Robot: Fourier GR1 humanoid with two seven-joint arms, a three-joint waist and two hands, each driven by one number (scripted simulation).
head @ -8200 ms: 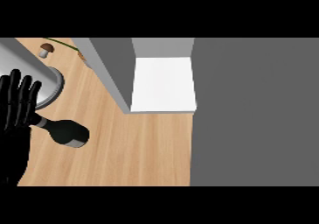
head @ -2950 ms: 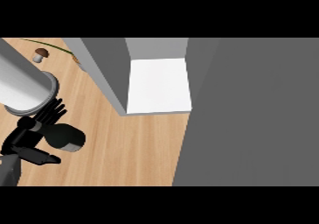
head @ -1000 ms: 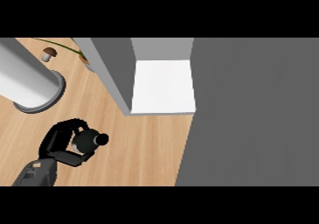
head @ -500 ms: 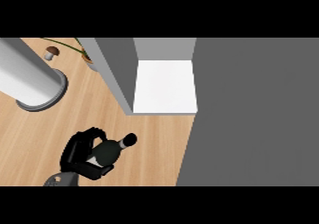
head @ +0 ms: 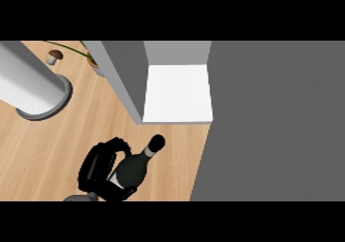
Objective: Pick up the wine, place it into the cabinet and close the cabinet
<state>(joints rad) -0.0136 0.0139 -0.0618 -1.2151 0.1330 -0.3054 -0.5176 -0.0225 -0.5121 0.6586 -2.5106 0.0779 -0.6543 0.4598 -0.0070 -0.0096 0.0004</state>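
The left hand (head: 97, 169) comes in at the lower left of the head view, its fingers curled round the body of the wine bottle (head: 136, 166) and holding it over the wooden counter (head: 42, 146); whether the bottle's base is clear of the wood cannot be told from above. The right hand is nowhere in view, so the carrying falls to the left. The bottle's long axis leans from the hand up and to the right, its neck and dark cap aimed at the cabinet (head: 178, 92); the cap lies just short of the front edge of the white shelf, near the corner of the cabinet's grey side wall (head: 126, 80). The shelf therefore lies ahead and a little right of the hand; the next move probably means bringing the bottle that way, past the wall's corner, and standing it on the white floor. A broad grey panel (head: 272, 118) fills the right side; it may be the door, but that is unclear; a pale cylinder (head: 25, 82) stands well apart at the left.
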